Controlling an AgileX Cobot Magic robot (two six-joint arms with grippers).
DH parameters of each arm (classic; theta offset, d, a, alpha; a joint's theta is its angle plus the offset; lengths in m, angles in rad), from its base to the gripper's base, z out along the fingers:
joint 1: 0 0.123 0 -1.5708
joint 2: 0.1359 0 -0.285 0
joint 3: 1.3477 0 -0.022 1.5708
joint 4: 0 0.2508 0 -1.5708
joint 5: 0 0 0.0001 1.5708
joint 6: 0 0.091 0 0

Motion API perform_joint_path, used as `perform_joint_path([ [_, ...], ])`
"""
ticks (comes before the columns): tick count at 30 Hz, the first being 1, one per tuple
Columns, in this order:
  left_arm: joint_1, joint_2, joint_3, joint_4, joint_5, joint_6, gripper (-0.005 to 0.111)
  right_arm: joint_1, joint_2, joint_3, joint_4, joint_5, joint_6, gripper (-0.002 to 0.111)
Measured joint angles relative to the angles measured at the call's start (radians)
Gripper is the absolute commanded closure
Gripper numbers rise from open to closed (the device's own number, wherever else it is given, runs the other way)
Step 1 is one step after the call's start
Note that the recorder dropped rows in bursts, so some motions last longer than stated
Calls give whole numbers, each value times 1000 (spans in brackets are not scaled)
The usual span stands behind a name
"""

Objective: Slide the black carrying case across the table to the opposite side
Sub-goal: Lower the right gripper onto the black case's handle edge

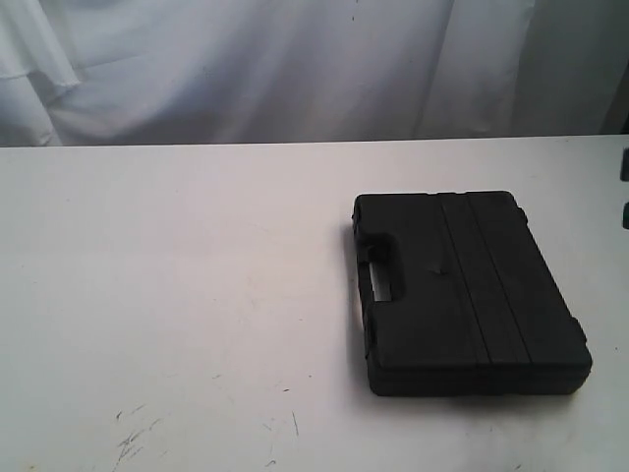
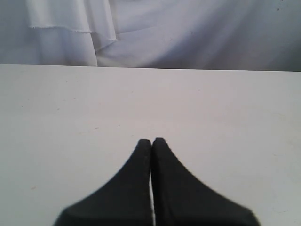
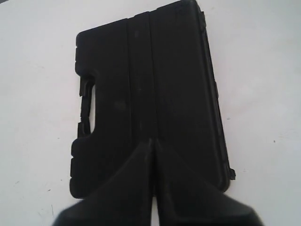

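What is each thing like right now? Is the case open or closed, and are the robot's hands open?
table: white, with a few dark scuffs
case: closed, lying flat on the table
left hand: shut, empty, over bare table
right hand: shut, empty, in the air, clear of the case

Right gripper (image 3: 153, 141) covers part of the case (image 3: 141, 80); both outlines blur together. Dark parts (image 1: 625, 165) right of the case: cut off, unidentifiable.

case (image 1: 462, 290): on table (image 1: 177, 295), right half | handle slot (image 1: 381, 280): case's left edge | curtain (image 1: 295, 69): behind table
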Motion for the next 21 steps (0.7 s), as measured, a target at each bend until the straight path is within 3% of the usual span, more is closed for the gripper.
perform_joint_path([
  [21, 0, 0, 0, 0, 0, 0, 107, 417, 478, -458, -269, 167, 341, 108],
])
